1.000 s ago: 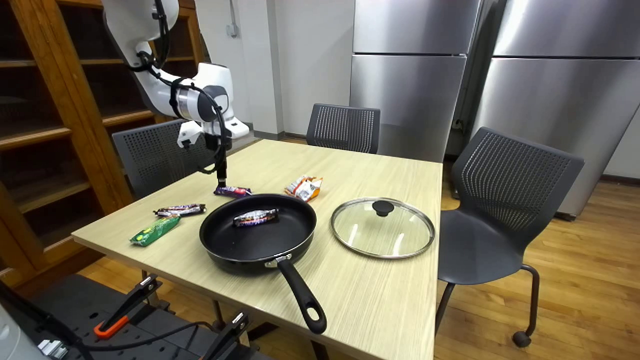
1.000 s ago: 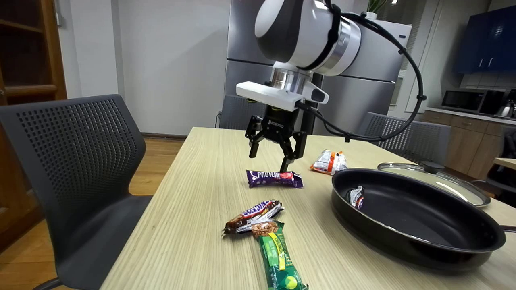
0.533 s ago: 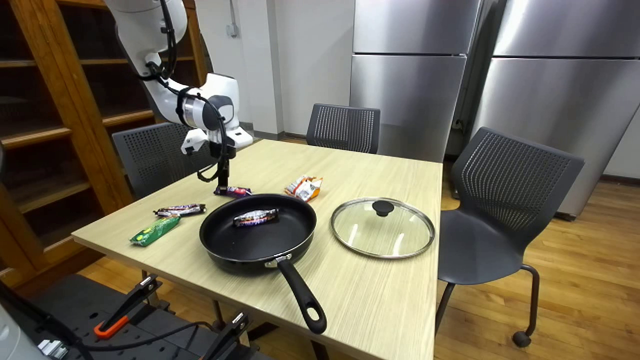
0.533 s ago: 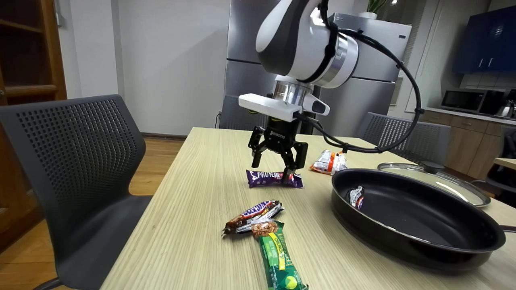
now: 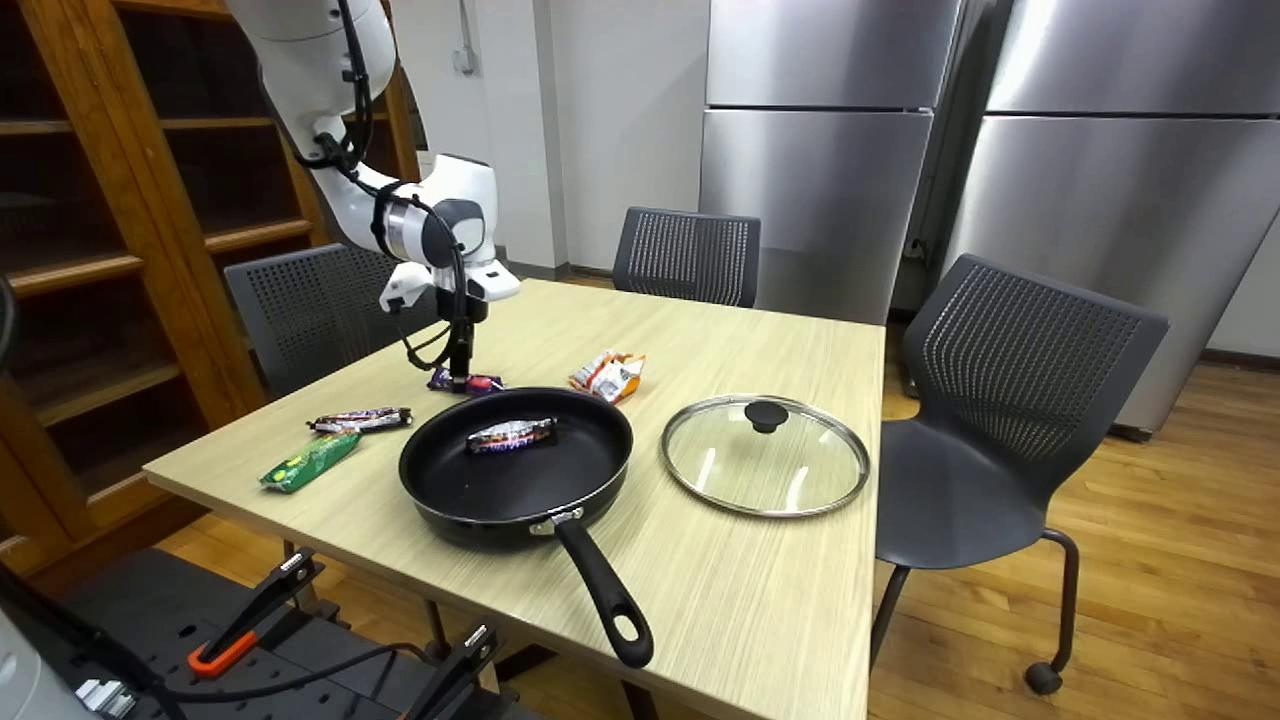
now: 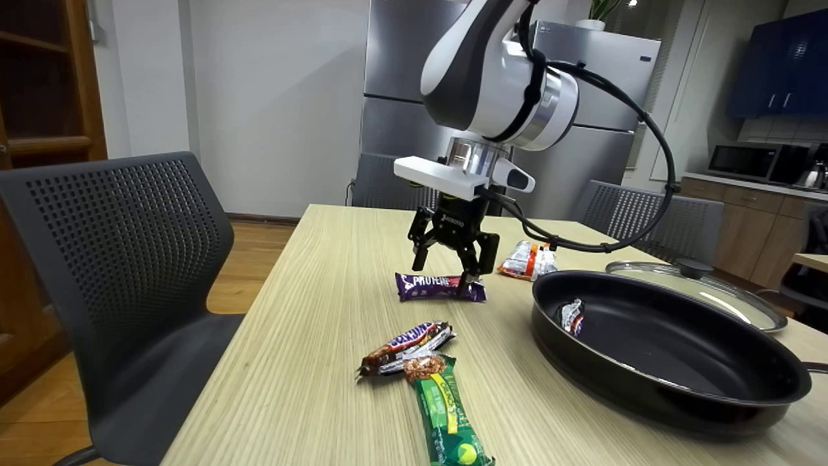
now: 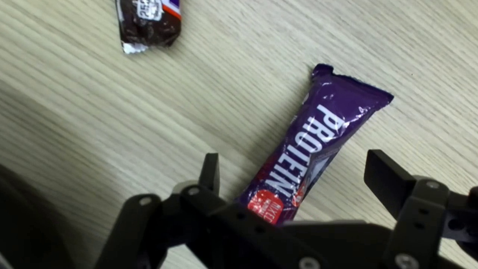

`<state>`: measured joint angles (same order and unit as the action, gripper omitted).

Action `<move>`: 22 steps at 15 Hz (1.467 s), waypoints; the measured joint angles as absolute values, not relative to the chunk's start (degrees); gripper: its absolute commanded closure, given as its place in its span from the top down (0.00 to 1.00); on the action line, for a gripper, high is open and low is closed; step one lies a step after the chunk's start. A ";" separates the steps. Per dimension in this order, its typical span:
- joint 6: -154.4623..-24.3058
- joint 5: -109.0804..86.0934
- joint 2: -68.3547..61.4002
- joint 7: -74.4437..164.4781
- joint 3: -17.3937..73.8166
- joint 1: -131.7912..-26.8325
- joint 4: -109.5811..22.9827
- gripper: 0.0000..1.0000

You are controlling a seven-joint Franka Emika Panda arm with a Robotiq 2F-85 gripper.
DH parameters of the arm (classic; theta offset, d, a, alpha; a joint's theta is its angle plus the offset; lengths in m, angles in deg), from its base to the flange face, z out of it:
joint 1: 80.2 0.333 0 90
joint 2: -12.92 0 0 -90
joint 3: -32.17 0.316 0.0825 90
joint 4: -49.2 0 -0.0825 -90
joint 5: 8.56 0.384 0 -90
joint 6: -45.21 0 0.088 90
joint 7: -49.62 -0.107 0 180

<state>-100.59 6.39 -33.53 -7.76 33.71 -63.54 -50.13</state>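
In the wrist view, the jaws stand apart, one on either side of the purple bar (image 7: 298,149), with a gap along both its edges: it looks straddled but not yet gripped. The end of a brown bar (image 7: 151,22) shows farther off.

In an exterior view, the purple bar lies on the worktop (image 5: 720,340) near the pan (image 5: 530,480), partly hidden by the jaws. One wrapped bar (image 5: 510,435) is already inside the pan; the brown bar, green bar (image 5: 312,461) and snack bag (image 5: 608,377) are outside it, and the lid (image 5: 765,460) is off.

In an exterior view, the arm (image 6: 491,90) holds the jaws low at the purple bar's red-marked end; the bar is unlifted.
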 measured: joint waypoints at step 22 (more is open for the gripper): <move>-100.18 6.73 -34.89 -7.76 33.88 -62.39 -47.45 0.04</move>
<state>-100.18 6.73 -34.89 -7.76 33.88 -62.39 -47.45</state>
